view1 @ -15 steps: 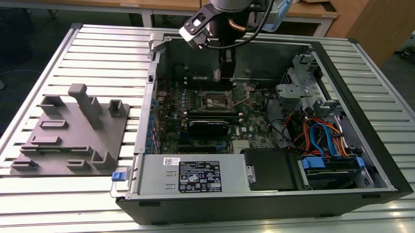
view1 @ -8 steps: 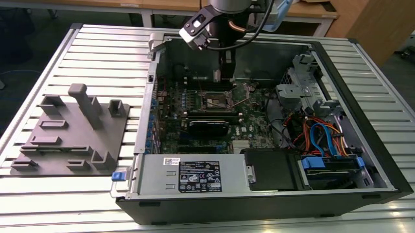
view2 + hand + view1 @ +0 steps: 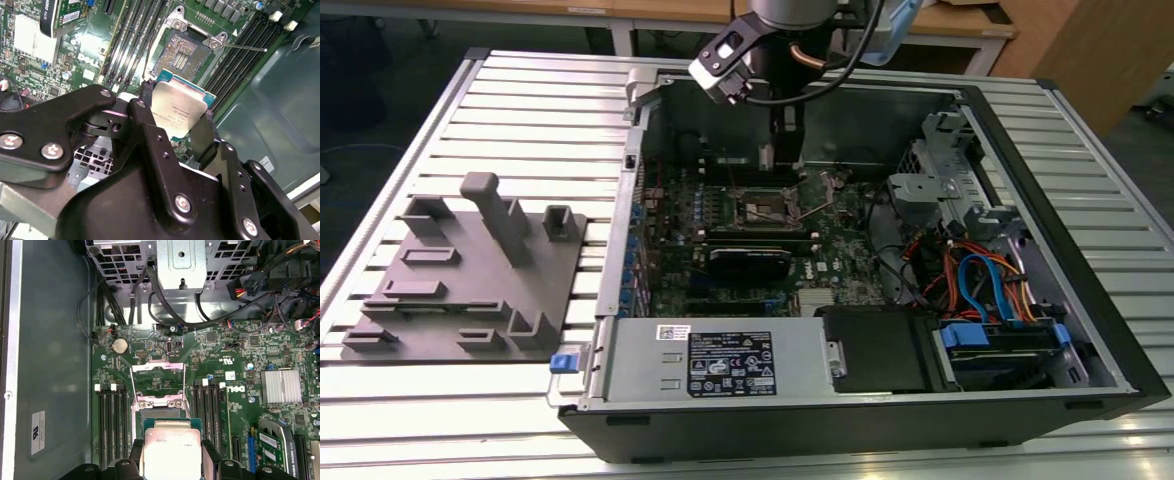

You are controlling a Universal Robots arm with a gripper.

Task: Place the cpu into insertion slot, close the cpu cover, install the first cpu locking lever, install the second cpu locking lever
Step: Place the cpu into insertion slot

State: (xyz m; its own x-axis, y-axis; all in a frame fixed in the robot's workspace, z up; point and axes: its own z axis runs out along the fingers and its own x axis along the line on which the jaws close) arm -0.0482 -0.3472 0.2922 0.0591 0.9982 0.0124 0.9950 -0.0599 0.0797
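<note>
Above the motherboard (image 3: 235, 347), the gripper (image 3: 176, 120) has its fingers (image 3: 145, 125) clamped on the cpu (image 3: 179, 111), which sits near the insertion slot (image 3: 182, 52) but not in it. The second wrist view bares the slot's contacts — the exterior view shows the arm reaching into the open computer case (image 3: 854, 425).

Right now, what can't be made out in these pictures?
- The cpu: its lower edge, in the second wrist view, is hidden behind the gripper holding it.
- Same cpu, first wrist view: cut off by the picture's edge.
- The insertion slot: part of it, first wrist view, is covered by the cpu.
- Insertion slot pins, exterior view: too small.
</note>
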